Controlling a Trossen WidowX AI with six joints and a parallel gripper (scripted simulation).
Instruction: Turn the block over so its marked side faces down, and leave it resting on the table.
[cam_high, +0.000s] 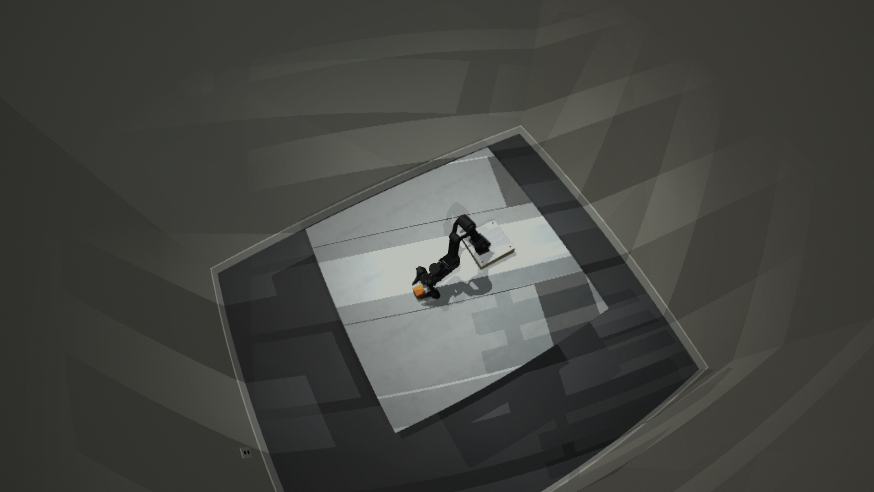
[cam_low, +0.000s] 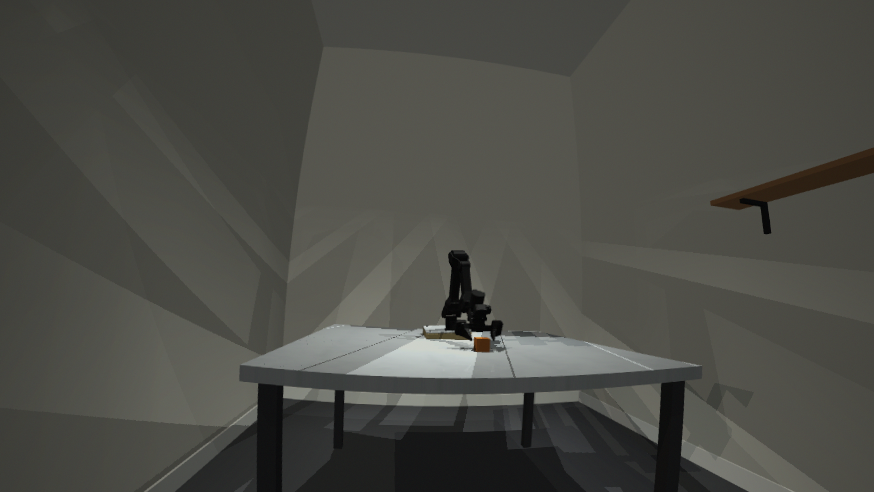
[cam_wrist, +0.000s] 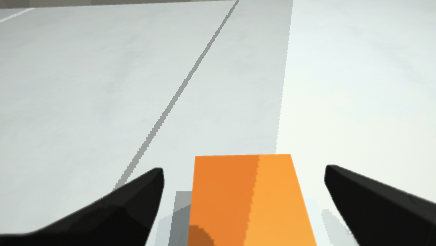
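The orange block (cam_high: 418, 291) (cam_low: 481, 345) (cam_wrist: 225, 200) sits flat and level on the pale table (cam_high: 379, 366) (cam_low: 305, 381) (cam_wrist: 90, 75). Its visible faces are plain orange, and no mark shows in any view. The side that faces down is hidden. My gripper (cam_high: 426, 284) (cam_low: 482, 337) (cam_wrist: 243, 174) is open, low over the table at the block. In the wrist view one finger stands on each side of the block, with a gap on both sides. The lower part of the block is cut off by the edge of the wrist view.
The arm's base stands on a light square board (cam_high: 502, 237) (cam_low: 431, 333) behind the block. A brown shelf (cam_low: 807, 174) is on the right wall, far from the arm. Thin dark lines and shadows cross the table top.
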